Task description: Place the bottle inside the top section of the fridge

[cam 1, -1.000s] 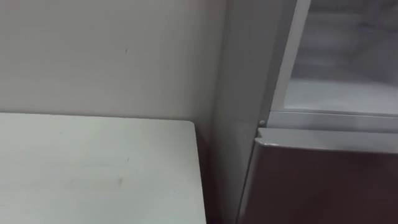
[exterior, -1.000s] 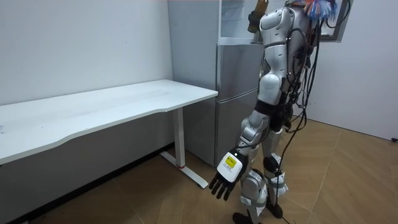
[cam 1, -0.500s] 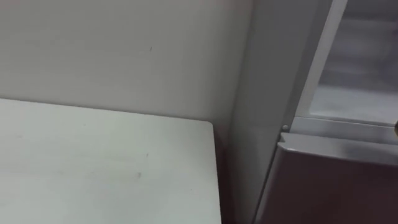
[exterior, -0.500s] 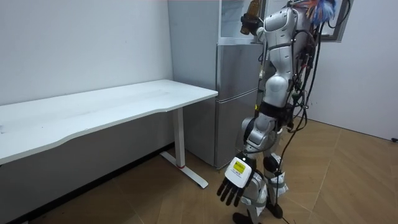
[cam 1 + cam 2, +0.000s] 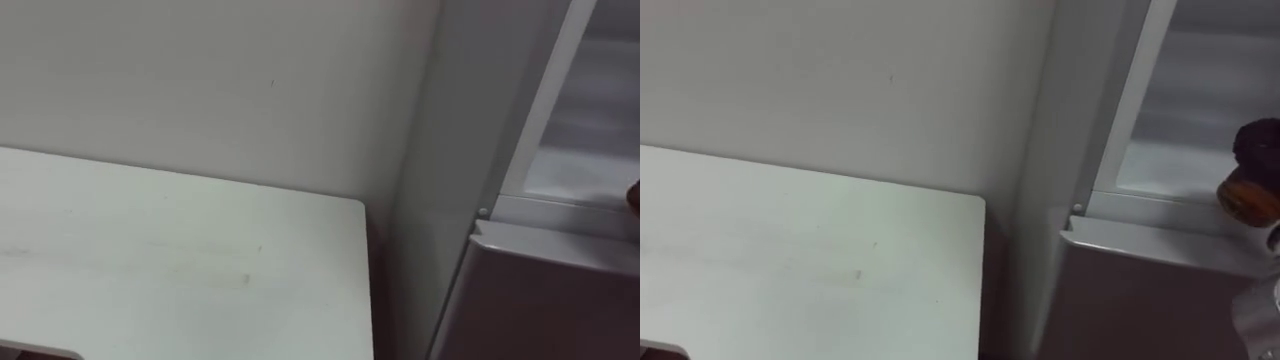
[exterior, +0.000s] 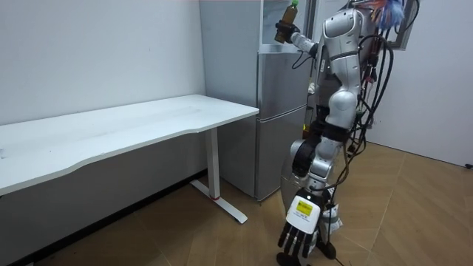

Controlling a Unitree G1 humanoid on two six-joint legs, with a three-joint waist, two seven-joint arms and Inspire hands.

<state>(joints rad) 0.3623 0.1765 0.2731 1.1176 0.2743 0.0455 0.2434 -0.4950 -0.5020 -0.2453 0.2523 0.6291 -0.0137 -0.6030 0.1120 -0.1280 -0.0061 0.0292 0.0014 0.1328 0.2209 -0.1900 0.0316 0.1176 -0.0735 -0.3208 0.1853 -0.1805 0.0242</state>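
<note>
The bottle (image 6: 287, 15), brownish with a green cap, is held high and tilted a little at the front of the fridge's (image 6: 277, 111) open upper compartment (image 5: 1200, 120). It sits above the closed lower door (image 5: 1140, 300). From where I stand I can't make out whether it has crossed into the opening or is only in front of it. The right robot hand (image 6: 295, 38) grips it near the bottom, fingers wrapped round it, with the arm stretched up and forward from the shoulder. From the robot's own head the bottle's end shows at the right edge, just over the sill of that compartment. The left robot hand (image 6: 301, 222) hangs low beside the legs, fingers loose and pointing down at the wooden floor (image 6: 414, 214), holding nothing. The robot stands upright close to the fridge, facing it. A long white worktop (image 6: 133, 122) runs off toward the room view's left along the pale wall (image 6: 96, 52), its near end stopping just beside the fridge's side.
</note>
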